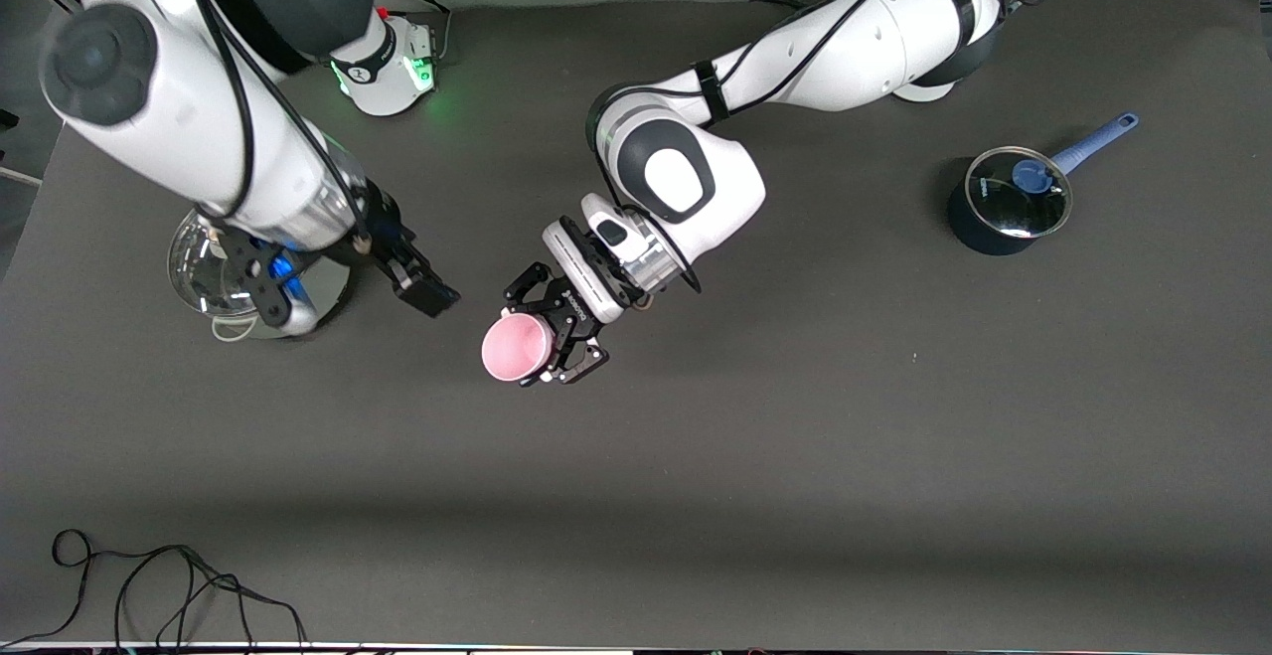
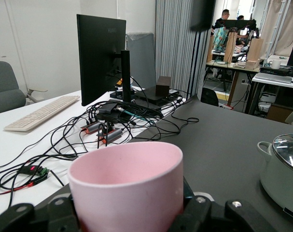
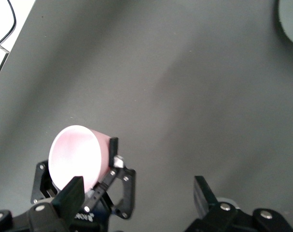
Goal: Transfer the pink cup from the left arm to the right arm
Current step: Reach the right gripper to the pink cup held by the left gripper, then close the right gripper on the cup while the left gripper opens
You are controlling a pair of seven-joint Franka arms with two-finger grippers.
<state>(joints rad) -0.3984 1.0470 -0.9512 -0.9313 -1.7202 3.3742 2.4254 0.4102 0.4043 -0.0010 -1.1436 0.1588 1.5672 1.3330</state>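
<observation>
Midway through the handover: your left gripper (image 1: 545, 335) grips the pink cup (image 1: 516, 348) by its sides and holds it up over the middle of the table (image 1: 795, 456), the cup tipped so its open mouth faces the front camera. Your right gripper (image 1: 422, 287) hangs just beside it, toward the right arm's end of the table, fingers spread wide and nothing between them. In the right wrist view the cup (image 3: 78, 157) sits apart from those open fingers (image 3: 204, 193), not yet between them. The lift looks done. You have left, by this reading, to bring the right gripper around the cup, close it, then release the left.
</observation>
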